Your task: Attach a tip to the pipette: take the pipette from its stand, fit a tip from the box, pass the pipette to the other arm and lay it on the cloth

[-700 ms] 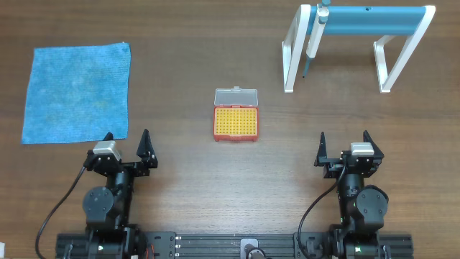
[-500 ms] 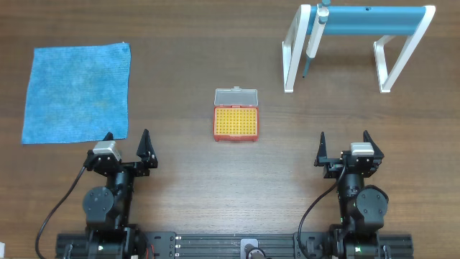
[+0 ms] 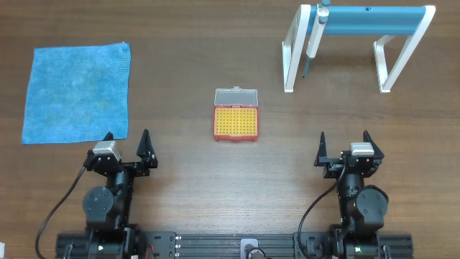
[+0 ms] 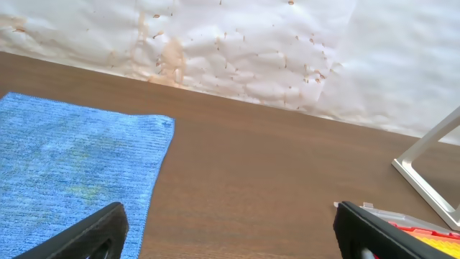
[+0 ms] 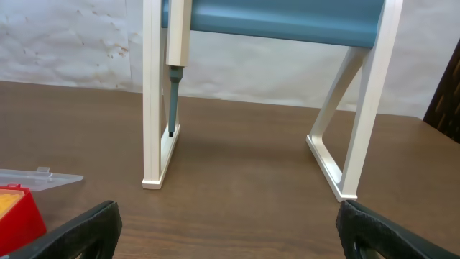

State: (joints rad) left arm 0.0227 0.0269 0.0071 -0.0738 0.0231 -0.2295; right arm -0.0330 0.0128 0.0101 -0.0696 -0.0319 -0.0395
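The pipette [image 3: 314, 39] hangs upright at the left end of the stand [image 3: 374, 21], far right on the table [image 3: 180, 65]. Its dark shaft points down beside the stand's white left leg. The tip box [image 3: 235, 124] sits mid-table, well apart from the stand, with its clear lid folded back to the far side and the yellow rack showing. The blue cloth [image 3: 75, 92] lies flat at the far left.

The left gripper [image 3: 126, 137] sits at the near left, just off the cloth's near right corner. Its fingers are spread wide and it grips nothing. The right gripper [image 3: 343, 137] sits at the near right, facing the stand from well away — also spread wide and empty.
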